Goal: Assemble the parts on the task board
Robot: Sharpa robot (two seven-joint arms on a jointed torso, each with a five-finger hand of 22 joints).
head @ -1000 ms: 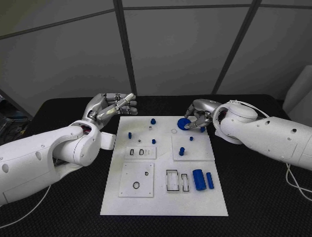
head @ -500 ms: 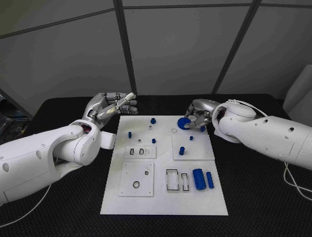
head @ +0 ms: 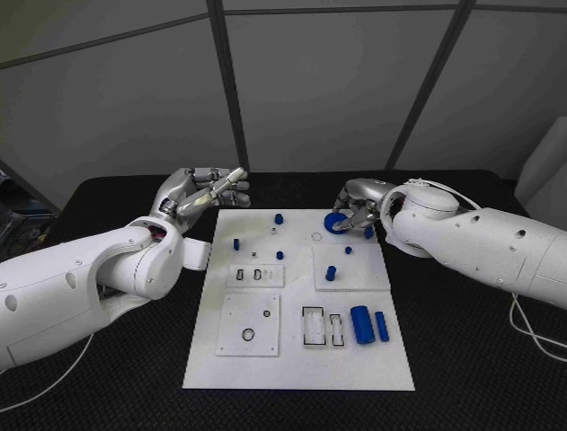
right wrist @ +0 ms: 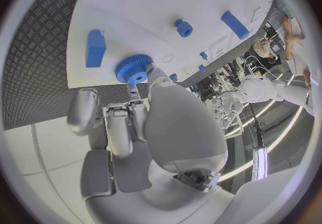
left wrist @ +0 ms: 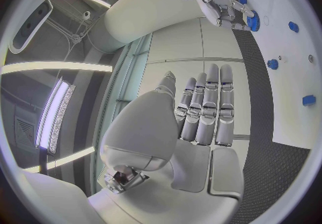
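Observation:
The white task board (head: 296,359) lies in the middle of the black table. My right hand (head: 361,202) hovers over its far right corner and pinches a blue gear (head: 336,224) at its fingertips. From the right wrist the gear (right wrist: 134,69) shows just above the board (right wrist: 168,4), beside a small blue block (right wrist: 95,48). My left hand (head: 203,192) is by the board's far left corner, fingers stretched out straight and holding nothing. The left wrist view has the same straight fingers (left wrist: 204,109) and, far off, my right hand (left wrist: 221,4) with the gear (left wrist: 253,21).
Small blue pegs (head: 278,218) stand in the board's far half. A thick blue cylinder (head: 361,325) and a thinner one (head: 382,327) lie near its front right, next to rectangular slots (head: 313,327). Black table surrounds the board.
My right hand has shifted slightly left with the gear still in it. The left hand has stayed put.

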